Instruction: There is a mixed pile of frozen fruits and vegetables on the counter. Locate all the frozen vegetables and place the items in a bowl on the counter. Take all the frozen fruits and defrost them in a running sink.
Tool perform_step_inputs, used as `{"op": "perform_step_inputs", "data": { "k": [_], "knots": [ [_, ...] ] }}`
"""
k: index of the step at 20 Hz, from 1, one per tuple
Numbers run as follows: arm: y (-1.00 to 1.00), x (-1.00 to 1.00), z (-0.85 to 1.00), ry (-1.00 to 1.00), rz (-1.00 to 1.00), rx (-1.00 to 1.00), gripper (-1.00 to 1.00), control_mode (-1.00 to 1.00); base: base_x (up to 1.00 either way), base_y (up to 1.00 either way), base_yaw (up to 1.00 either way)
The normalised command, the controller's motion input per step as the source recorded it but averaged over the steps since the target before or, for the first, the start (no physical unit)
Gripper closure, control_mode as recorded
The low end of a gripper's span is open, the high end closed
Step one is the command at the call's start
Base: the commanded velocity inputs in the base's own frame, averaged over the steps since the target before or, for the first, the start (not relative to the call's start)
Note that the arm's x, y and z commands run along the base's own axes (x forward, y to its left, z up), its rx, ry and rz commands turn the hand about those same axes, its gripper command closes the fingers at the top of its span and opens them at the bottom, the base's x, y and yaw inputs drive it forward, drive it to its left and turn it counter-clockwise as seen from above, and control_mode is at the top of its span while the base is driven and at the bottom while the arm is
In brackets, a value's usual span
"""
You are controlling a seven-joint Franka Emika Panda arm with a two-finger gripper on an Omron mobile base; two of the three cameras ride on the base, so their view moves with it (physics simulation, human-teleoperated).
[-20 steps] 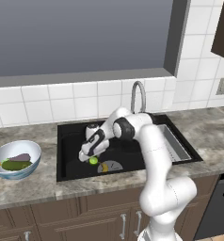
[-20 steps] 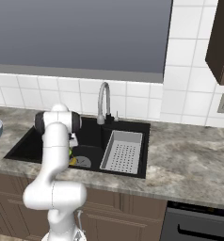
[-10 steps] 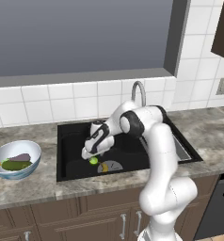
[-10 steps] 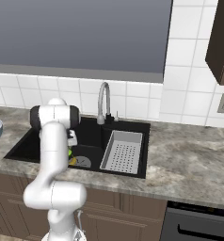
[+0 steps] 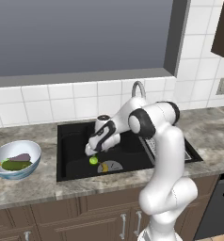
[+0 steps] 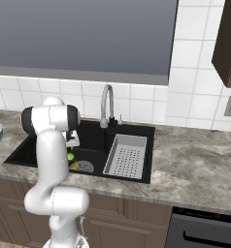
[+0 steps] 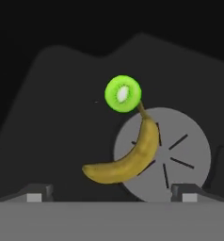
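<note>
1. Below the window you see the counter (image 5: 38,186) with the black sink (image 5: 71,164) set into it; the chrome faucet (image 6: 106,104) stands at the basin's back edge.
2. Inside the basin, the gripper (image 5: 91,149) hangs just above the floor with its jaws spread wide and nothing between them; in the hand view its two finger tips (image 7: 36,193) stand far apart at the bottom.
3. On the basin floor lie both fruits: the banana (image 7: 125,157) curves across the edge of the round grey drain (image 7: 180,150), and the kiwi (image 7: 123,93), cut face showing, sits at the banana's stem end. From the left base view the kiwi (image 5: 93,160) lies just beside the banana (image 5: 104,167).
4. At the counter's left, well apart from the sink, you find the bowl (image 5: 24,172), which holds the cucumber (image 5: 12,165) and the eggplant (image 5: 20,157) side by side.
5. On the basin's right side sits the grey perforated tray (image 6: 124,157).
</note>
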Motion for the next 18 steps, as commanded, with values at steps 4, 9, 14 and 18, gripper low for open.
{"op": "perform_step_inputs", "data": {
  "k": [4,9,14,18],
  "knots": [
    [-0.12,-0.26,0.51,-0.04,-0.01,0.0,-1.0,-1.0,0.0,0.0,0.0],
    [-0.11,-0.26,0.5,-0.02,-0.01,0.0,-1.0,-1.0,0.0,0.0,0.0],
    [-0.12,-0.27,0.52,-0.01,-0.01,0.0,-1.0,-1.0,0.0,0.0,0.0],
    [-0.11,-0.27,0.54,-0.01,0.0,0.01,-1.0,-1.0,0.0,0.0,0.0]
  ]
}}
